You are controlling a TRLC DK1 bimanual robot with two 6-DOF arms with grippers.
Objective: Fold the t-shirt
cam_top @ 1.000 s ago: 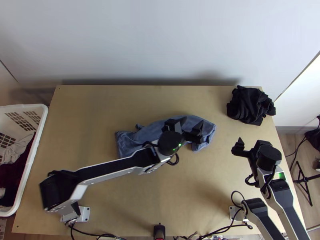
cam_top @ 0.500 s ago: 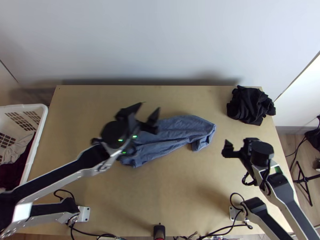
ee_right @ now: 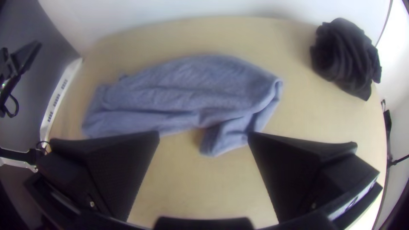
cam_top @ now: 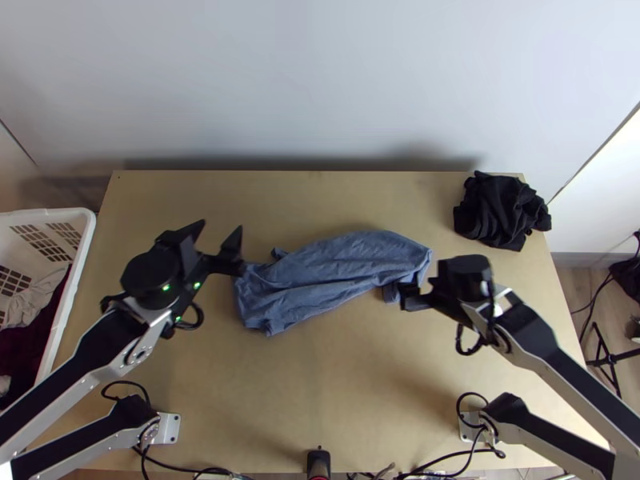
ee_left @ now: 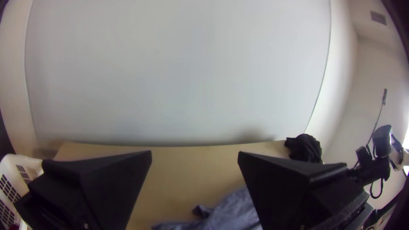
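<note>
My left gripper is open near one end of the blue T-shirt, bunched long on the table; my right gripper, also open, is near the other.

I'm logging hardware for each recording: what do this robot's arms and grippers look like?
Both the left arm and right arm have silver-grey links with black sections. The left gripper and right gripper have wide, flat, tapering black fingers. Black cables loop near each; small green lights mark the left, a pale label the right.
</note>
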